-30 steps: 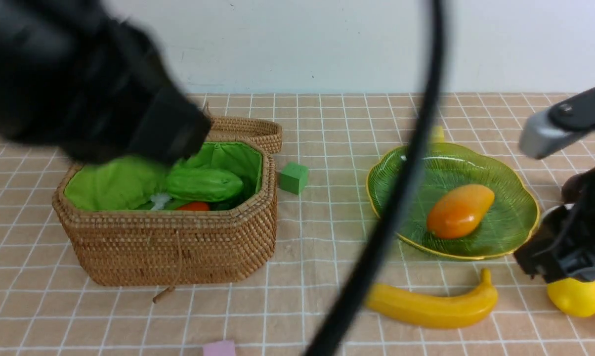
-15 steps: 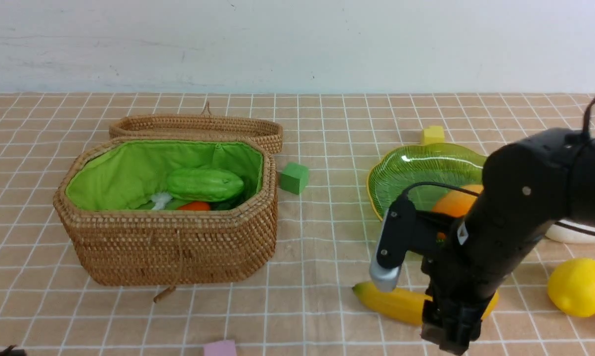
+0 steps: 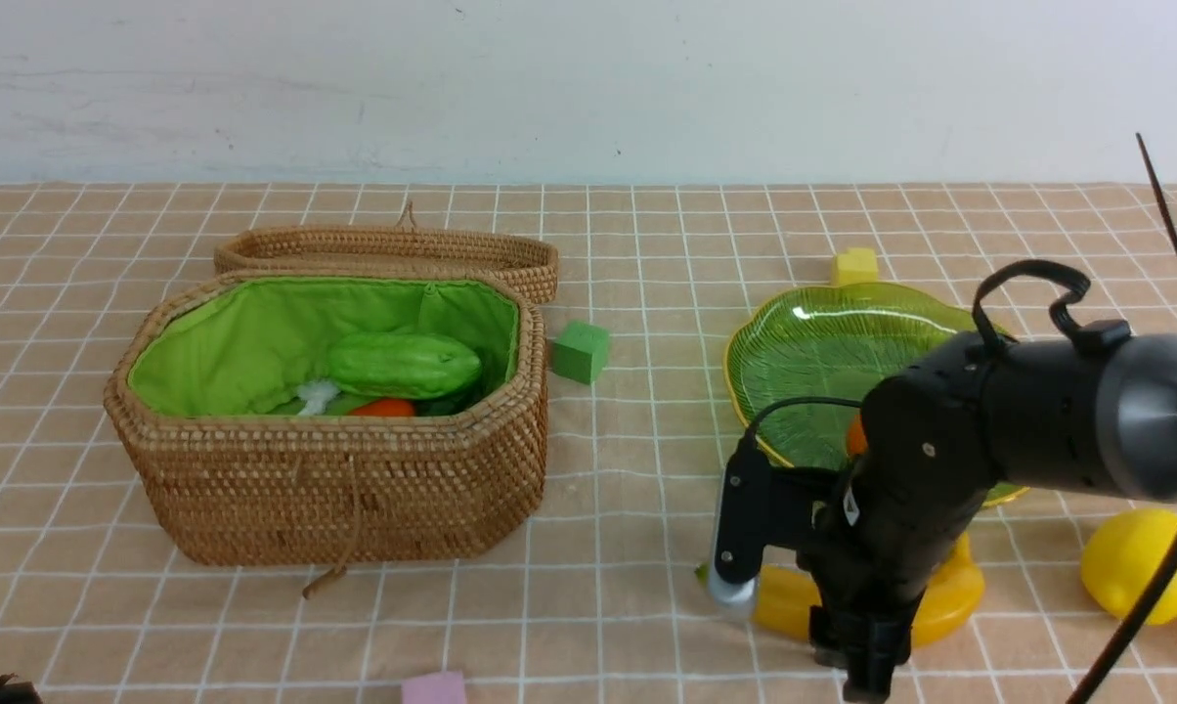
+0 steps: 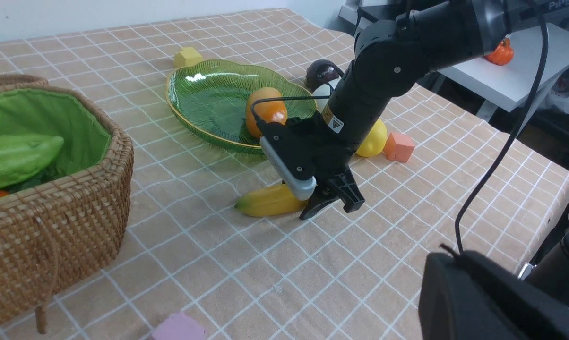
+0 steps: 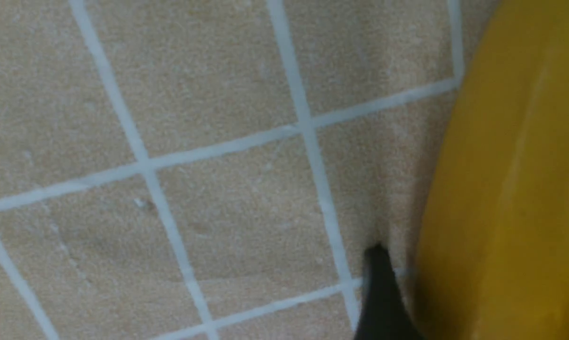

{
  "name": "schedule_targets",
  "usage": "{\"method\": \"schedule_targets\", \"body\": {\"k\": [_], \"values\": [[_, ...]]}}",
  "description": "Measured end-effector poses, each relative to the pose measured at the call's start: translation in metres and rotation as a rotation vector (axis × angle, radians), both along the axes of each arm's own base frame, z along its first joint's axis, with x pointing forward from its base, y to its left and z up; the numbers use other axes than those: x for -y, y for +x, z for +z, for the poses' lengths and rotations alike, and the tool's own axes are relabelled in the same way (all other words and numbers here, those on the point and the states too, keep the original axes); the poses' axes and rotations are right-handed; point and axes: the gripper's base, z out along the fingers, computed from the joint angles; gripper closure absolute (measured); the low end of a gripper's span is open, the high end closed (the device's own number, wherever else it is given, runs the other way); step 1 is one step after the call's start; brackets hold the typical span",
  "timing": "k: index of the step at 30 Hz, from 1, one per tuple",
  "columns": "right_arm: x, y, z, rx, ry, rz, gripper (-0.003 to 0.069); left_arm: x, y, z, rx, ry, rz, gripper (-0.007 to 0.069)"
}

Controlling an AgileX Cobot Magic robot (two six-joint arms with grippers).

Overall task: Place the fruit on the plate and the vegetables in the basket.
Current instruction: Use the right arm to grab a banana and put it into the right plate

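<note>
We find the banana (image 3: 950,601) lying on the bench (image 3: 628,645), in front of the plate (image 3: 813,337) and partly hidden by the right claw (image 3: 848,650). That claw is down at the fruit; a dark finger shows just beside the peel in the right wrist view, but we cannot tell whether its jaws are open or have closed on the banana. The mango (image 4: 265,111) rests on the plate. Beyond the arm, the lemon (image 3: 1146,565), the dark round fruit (image 4: 321,74) and the white radish (image 4: 329,92) remain off both containers. The basket (image 3: 334,489), well to the left, holds the green gourd (image 3: 405,364) and something orange (the carrot, we judge). The left claw (image 3: 7,690) is at the near left edge, closed, with nothing seen in it.

We judge the step in hand to be the pick-up of the banana. The next move calls for a firm hold across its middle, a straight lift and a short carry onto the plate, clear of the mango. A grip off centre could let the curved body swing.

Against the frame from half a second ago, the right claw sits lower and closer about the banana, and its arm now covers more of the mango. Basket and lemon are unchanged.
</note>
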Motion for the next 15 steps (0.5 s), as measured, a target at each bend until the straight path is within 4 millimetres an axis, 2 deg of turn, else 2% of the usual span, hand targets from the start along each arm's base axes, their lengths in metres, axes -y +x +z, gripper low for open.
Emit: {"method": "schedule_targets", "body": {"k": [1,4,6,7,8,10,12,13,14,15], "values": [[0.000,0.000,0.000,-0.008,-0.003,-0.001,0.0350,0.000,0.000,0.000,0.001,-0.003,0.000,0.0638],[0.000,-0.002,0.006,-0.047,-0.013,-0.021,0.0344,0.001,-0.001,0.002,-0.005,-0.028,-0.009,0.0638],[-0.003,-0.002,0.025,-0.090,0.018,-0.113,0.0344,0.002,-0.001,0.004,-0.005,-0.061,-0.017,0.0638],[-0.003,-0.003,0.025,-0.101,0.018,-0.125,0.0344,0.002,-0.001,0.004,-0.003,-0.060,-0.017,0.0638],[-0.005,-0.002,0.039,-0.099,0.049,-0.165,0.0344,0.003,-0.001,0.005,0.009,-0.072,-0.019,0.0638],[-0.014,0.005,0.082,-0.080,0.195,-0.404,0.0344,0.003,0.000,0.010,0.087,-0.085,-0.023,0.0638],[-0.015,0.020,0.114,-0.016,0.327,-0.581,0.0344,0.004,0.002,0.014,0.153,-0.084,-0.025,0.0638],[-0.016,0.021,0.117,-0.006,0.336,-0.579,0.0344,0.005,0.002,0.014,0.153,-0.083,-0.025,0.0638],[-0.013,0.030,0.129,0.023,0.397,-0.669,0.0344,0.005,0.002,0.015,0.178,-0.082,-0.026,0.0638],[-0.005,0.050,0.147,0.088,0.515,-0.823,0.0344,0.006,0.003,0.016,0.199,-0.078,-0.029,0.0638]]}}
